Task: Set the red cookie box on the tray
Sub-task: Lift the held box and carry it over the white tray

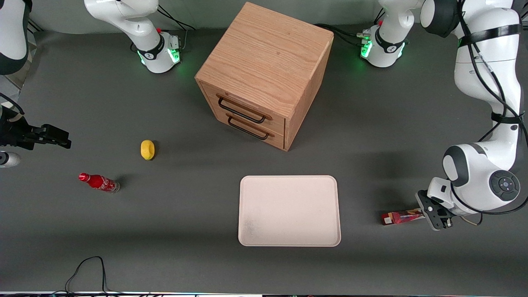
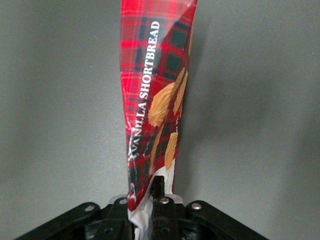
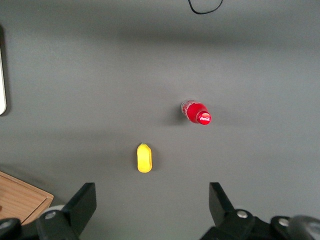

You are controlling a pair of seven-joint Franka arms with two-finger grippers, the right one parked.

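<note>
box (image 1: 402, 217): long and slim, tartan red with shortbread pictures, lying near the working arm's end of the table, close to the front edge; well apart from the tray, bare table between them
gripper (image 1: 429, 216): low at the box's end nearest the working arm; in the wrist view the fingers (image 2: 159, 196) sit closed on that end, the rest of the box reaching away from the jaws
tray (image 1: 289, 210): cream, flat, low rim, near the middle of the front edge, nothing on it
risk, droop: my guess is that a hold on one end lets the long box sag or swing once lifted, so its free end could catch the tray rim
risk, slip: the wrapper looks glossy; a fast sweep could work it out of the jaws
risk, overhang: let go too soon, it may land across the rim, not flat inside
bottle (image 1: 99, 182): small, red, on its side toward the parked arm's end
yellow thing (image 1: 147, 149): just farther in than the bottle
cabinet (image 1: 264, 74): wooden, two drawers, farther in than the tray, turned at an angle
table (image 1: 185, 231): dark grey, matte
room: a cable loops at the front edge
</note>
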